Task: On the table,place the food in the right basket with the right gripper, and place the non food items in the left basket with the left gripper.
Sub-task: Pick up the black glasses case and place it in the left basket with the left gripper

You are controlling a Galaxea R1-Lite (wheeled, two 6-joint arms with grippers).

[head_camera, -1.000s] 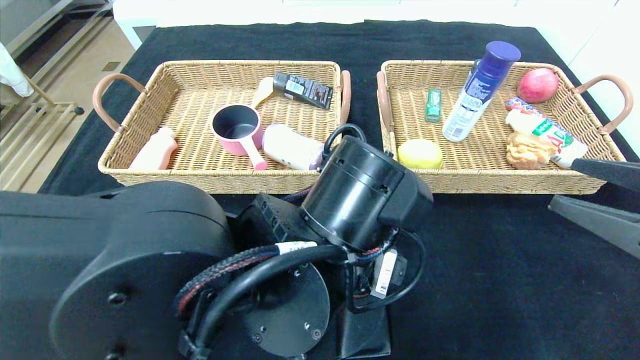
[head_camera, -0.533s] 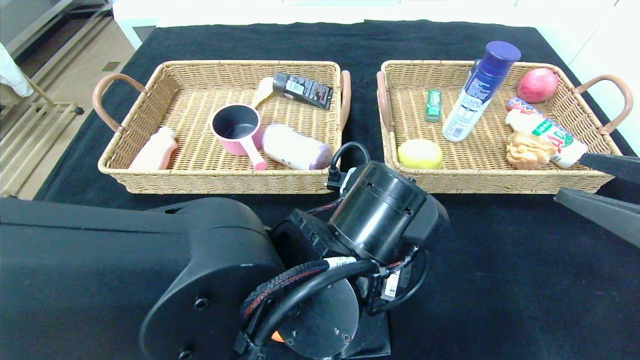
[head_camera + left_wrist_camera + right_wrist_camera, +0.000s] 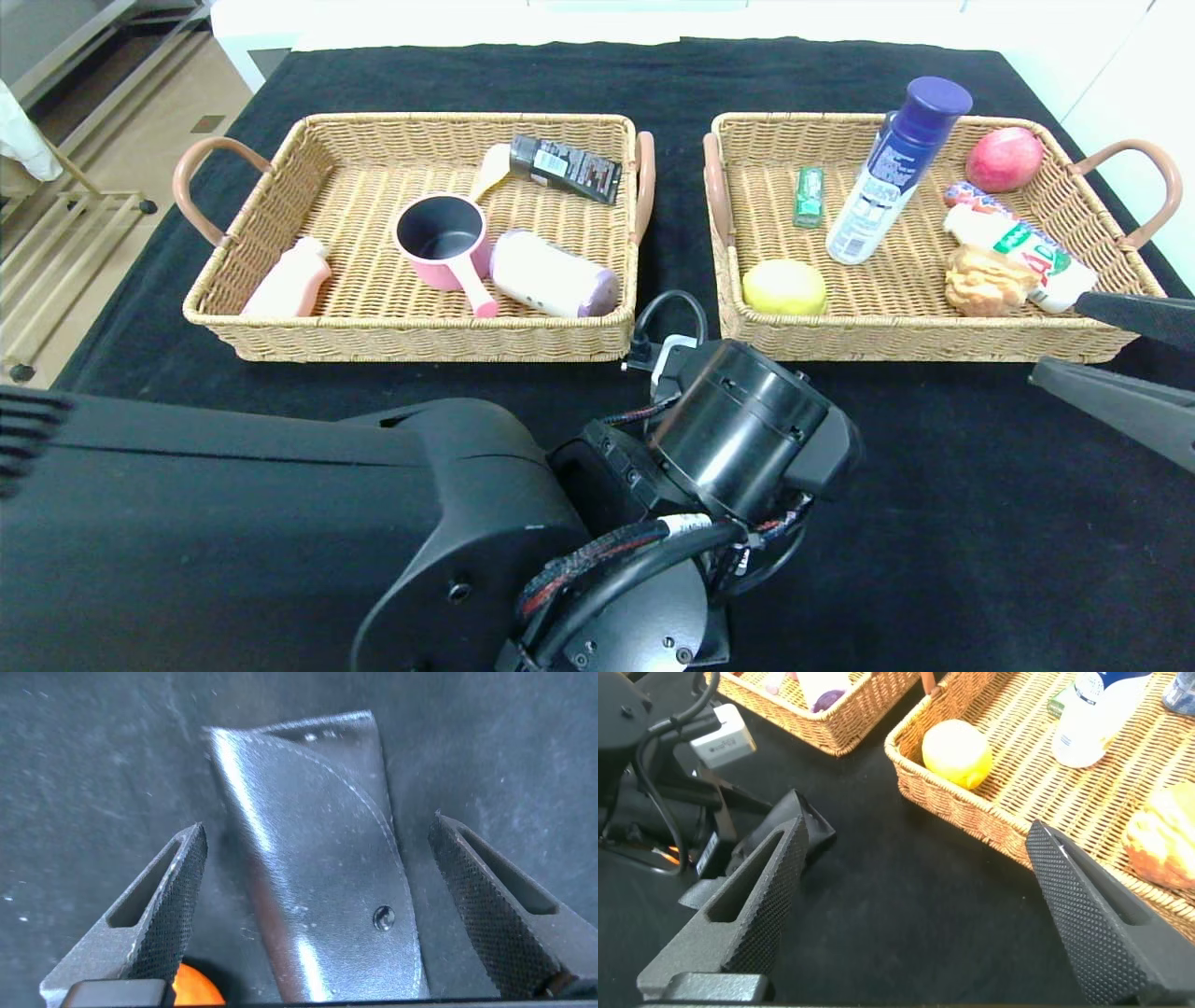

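My left gripper [image 3: 318, 826] hangs open just above the black pouch [image 3: 318, 905], one finger on each side, not touching it. The pouch lies flat on the black table [image 3: 934, 523]; part of the orange [image 3: 192, 989] shows beside it. In the head view the left wrist [image 3: 747, 439] hides both. The left basket [image 3: 280, 341] holds the pink saucepan [image 3: 443, 241] and the white canister [image 3: 551, 275]. The right basket [image 3: 934, 345] holds the blue-and-white bottle [image 3: 887, 177] and the bun [image 3: 985, 278]. My right gripper [image 3: 1111, 359] is open and empty at that basket's near right corner.
The left basket also holds a pink bottle [image 3: 291, 278] and a black tube [image 3: 567, 168]. In the right basket lie a yellow fruit [image 3: 784, 286], a green packet [image 3: 808, 196], a red apple [image 3: 1004, 159] and a white wrapped pack [image 3: 1022, 254]. Floor drops off past the table's left edge.
My left arm has swung nearer and to the right in the head view, settling over the pouch. Its fingers stay open. The right gripper has barely shifted.
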